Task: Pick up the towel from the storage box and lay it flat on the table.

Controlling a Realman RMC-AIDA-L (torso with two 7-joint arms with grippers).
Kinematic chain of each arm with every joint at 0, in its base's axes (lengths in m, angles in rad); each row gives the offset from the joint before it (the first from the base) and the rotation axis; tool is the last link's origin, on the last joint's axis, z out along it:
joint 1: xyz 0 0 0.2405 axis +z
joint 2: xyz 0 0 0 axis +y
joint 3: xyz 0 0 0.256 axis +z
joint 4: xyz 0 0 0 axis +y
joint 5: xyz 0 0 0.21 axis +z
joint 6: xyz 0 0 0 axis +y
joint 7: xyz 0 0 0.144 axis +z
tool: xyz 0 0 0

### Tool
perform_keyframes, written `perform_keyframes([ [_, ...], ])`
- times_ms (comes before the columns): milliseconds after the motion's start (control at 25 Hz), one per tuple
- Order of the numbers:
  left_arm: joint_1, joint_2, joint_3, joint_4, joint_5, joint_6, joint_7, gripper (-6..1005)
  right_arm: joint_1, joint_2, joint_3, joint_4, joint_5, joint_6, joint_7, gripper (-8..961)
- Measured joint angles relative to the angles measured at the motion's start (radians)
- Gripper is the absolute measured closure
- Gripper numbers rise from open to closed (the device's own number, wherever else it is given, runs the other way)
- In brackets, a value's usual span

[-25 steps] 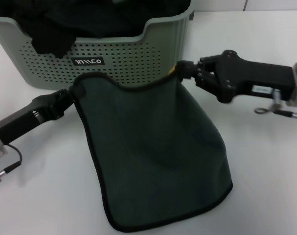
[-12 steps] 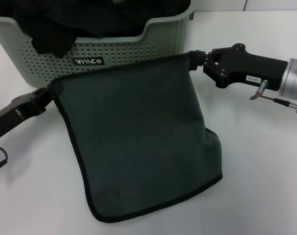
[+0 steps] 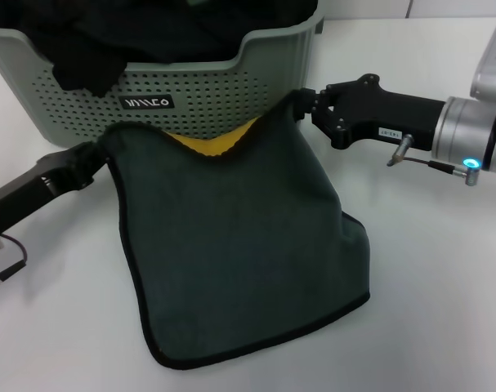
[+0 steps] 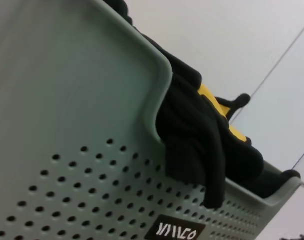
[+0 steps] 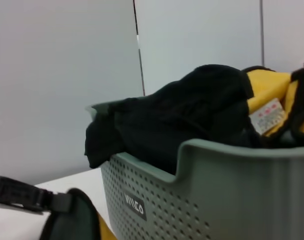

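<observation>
The towel (image 3: 239, 245) hangs dark green face up in front of the storage box (image 3: 223, 90), and its lower part lies on the table (image 3: 444, 278). My left gripper (image 3: 99, 153) is shut on the towel's upper left corner. My right gripper (image 3: 300, 104) is shut on the upper right corner. Between them the top edge sags, and the yellow face (image 3: 219, 143) shows in the dip. In the right wrist view, the towel's corner (image 5: 74, 220) shows low beside the storage box (image 5: 202, 190), held by the far left gripper (image 5: 39, 198).
Black fabric (image 3: 92, 61) fills the box and hangs over its front rim (image 4: 192, 150). Yellow cloth with a white tag (image 5: 268, 116) lies among it. Bare white tabletop stretches to the right and front left.
Over the last half second both grippers moved closer together. The towel's taut top edge went slack and dipped, baring the yellow face.
</observation>
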Motion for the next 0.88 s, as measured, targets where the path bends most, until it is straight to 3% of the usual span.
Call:
perform_keyframes([
  [280,-0.010,-0.005,-0.005,-0.005,0.001,-0.112,0.014,978,-0.001,0.000,-0.049,-0.001,0.012,-0.049,0.050,908],
  [440,0.002,-0.003,-0.007,-0.008,0.000,-0.168,0.009,922,-0.045,0.000,-0.046,-0.014,0.040,-0.073,0.071,833],
  [720,0.051,-0.005,-0.032,-0.001,-0.024,-0.209,0.005,783,-0.242,-0.007,-0.032,-0.206,0.054,-0.040,0.076,675],
  [880,0.098,0.003,-0.027,0.003,-0.048,-0.068,0.063,694,-0.351,-0.025,0.038,-0.333,0.001,0.146,0.082,496],
])
